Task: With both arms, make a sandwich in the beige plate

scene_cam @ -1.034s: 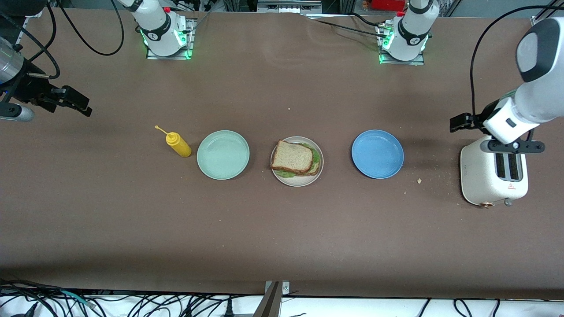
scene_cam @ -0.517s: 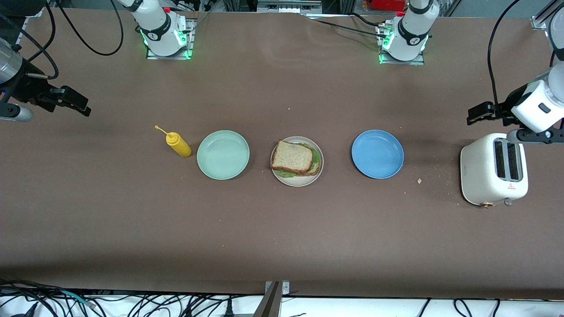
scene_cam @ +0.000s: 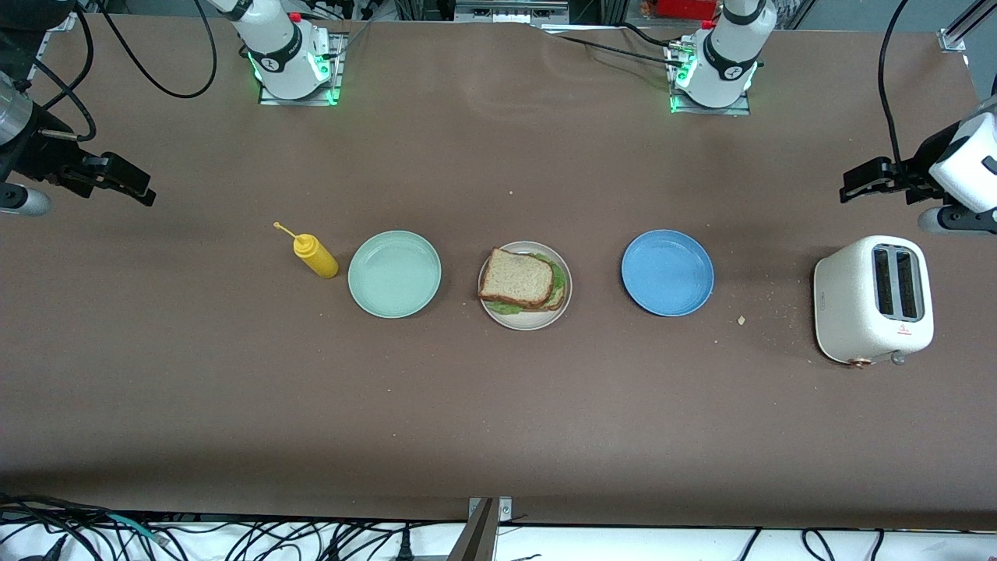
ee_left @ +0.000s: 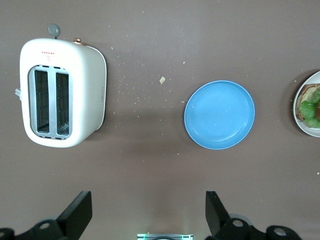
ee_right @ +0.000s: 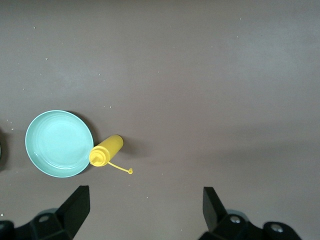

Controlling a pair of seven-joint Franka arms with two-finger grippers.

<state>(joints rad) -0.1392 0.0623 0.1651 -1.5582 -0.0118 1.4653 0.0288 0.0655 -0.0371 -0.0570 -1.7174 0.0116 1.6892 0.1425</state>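
Resting on the beige plate [scene_cam: 565,290] at the desk's [scene_cam: 498,405] middle, the sandwich [scene_cam: 519,280] is seen assembled, bread over lettuce. The plate is set between a mint plate [scene_cam: 394,273] and a blue plate [scene_cam: 667,272]. The left gripper [ee_left: 148,214] is held spread and empty over bare desk near the toaster [scene_cam: 872,300]; the right gripper [ee_right: 145,209], likewise spread and empty, is held over the other end. The sandwich lies about midway between them, and the task is judged done.
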